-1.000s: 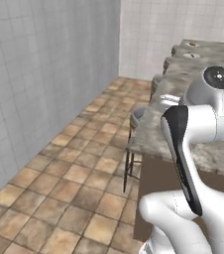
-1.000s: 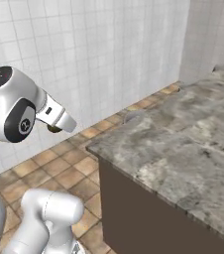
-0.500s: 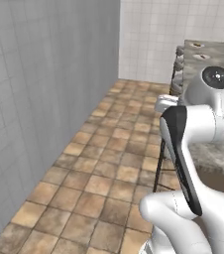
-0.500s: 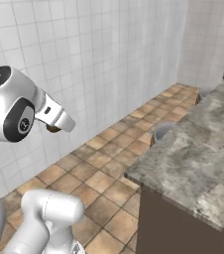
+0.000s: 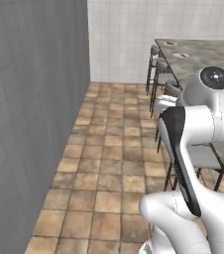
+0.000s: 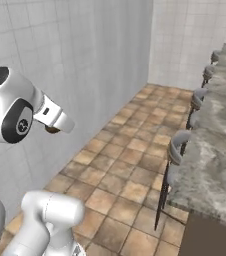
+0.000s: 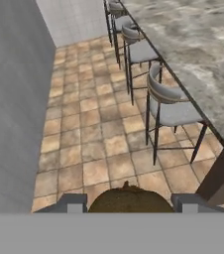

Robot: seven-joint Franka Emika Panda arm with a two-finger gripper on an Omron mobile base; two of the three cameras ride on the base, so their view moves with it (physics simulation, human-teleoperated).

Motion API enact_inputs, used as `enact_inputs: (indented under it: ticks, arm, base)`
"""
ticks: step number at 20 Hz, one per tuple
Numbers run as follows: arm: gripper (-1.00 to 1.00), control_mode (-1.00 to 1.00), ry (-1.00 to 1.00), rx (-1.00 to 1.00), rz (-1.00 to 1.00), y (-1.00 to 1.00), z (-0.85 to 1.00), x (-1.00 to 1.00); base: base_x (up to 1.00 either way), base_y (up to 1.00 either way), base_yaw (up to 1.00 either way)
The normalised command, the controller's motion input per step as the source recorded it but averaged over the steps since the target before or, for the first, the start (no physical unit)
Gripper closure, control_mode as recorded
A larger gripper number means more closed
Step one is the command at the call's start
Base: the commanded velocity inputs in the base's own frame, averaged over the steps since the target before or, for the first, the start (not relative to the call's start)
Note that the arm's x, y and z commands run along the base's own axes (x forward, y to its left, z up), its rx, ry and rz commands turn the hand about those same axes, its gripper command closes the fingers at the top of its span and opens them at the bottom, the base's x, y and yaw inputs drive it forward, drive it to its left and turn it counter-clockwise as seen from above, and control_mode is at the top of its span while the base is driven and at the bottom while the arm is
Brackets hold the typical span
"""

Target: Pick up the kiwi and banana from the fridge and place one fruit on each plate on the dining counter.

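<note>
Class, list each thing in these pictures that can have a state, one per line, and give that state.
End effector: closed on the kiwi, held off the floor.
Kiwi: gripped between the fingers, brown, not yet on a plate.
Plates: two, lying flat at the far end of the dining counter; too small to tell if anything is on them.
Stools: upright, standing along the counter.

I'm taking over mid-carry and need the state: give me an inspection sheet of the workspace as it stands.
Surface: dining counter, marbled stone, along the right.
Job's things: kiwi, brown, between the end effector's fingers; two plates at the counter's far end.
Clutter: nothing seen.
End effector: shut on the kiwi, carried above the floor.
Cables: nothing seen.
Surroundings: stools lined along the counter, tiled floor, grey wall on the left.
</note>
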Motion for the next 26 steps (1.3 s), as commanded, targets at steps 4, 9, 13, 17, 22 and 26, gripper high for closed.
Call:
enact_inputs:
  ticks: [4,9,13,17,22,26]
  arm:
    - [1.00,1.00,0.00,0.00,0.00,0.00,0.00,0.00]
    - [1.00,1.00,0.00,0.00,0.00,0.00,0.00,0.00]
    - [1.00,1.00,0.00,0.00,0.00,0.00,0.00,0.00]
    - [1.00,1.00,0.00,0.00,0.00,0.00,0.00,0.00]
    - [1.00,1.00,0.00,0.00,0.00,0.00,0.00,0.00]
    - [1.00,1.00,0.00,0.00,0.00,0.00,0.00,0.00]
  base:
    - [0.87,0.96,-0.44]
    - [0.89,0.98,-0.41]
    - [0.94,0.84,-0.43]
    - [0.99,0.75,-0.43]
    - [1.00,0.62,-0.40]
    - [1.00,0.55,-0.37]
